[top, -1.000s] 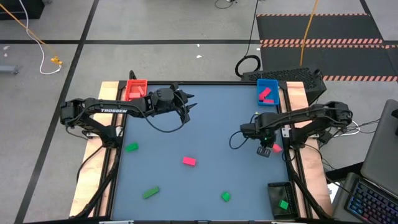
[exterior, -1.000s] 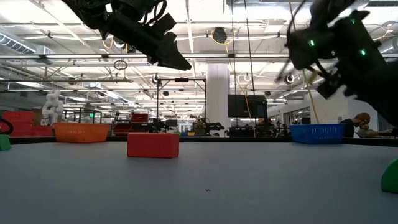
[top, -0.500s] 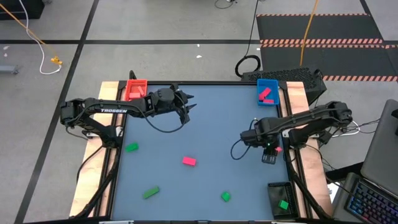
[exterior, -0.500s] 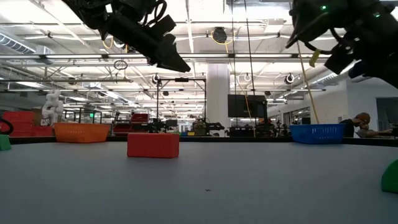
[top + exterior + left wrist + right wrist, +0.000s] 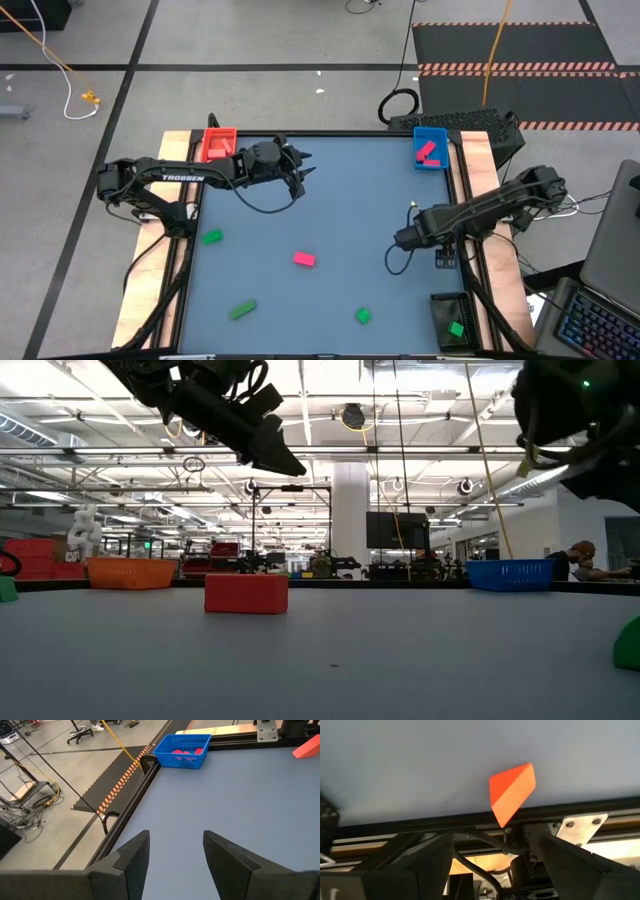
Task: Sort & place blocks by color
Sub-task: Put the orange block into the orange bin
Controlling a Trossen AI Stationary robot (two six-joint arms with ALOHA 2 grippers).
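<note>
My right gripper (image 5: 443, 261) stands open over the table's right edge, pointing steeply down. A salmon-red block (image 5: 512, 790) lies on the table by the right rail, ahead of the fingers (image 5: 410, 865) and touching neither; it also shows in the left wrist view as the block (image 5: 307, 747). My left gripper (image 5: 300, 170) waits open above the far left of the table, with nothing between its fingers (image 5: 135, 860). On the table lie a pink block (image 5: 304, 259), a green block (image 5: 211, 237), a green bar (image 5: 241, 310) and another green block (image 5: 364, 316).
A red tray (image 5: 217, 143) stands at the far left corner. A blue tray (image 5: 430, 148) holding pink blocks is at the far right. A dark tray (image 5: 452, 320) with a green block sits at the near right. A black rail (image 5: 470, 827) borders the table.
My right gripper has swung from beside the salmon-red block toward the table's near right corner, rolling as it went, and has opened. The block stays by the right rail.
</note>
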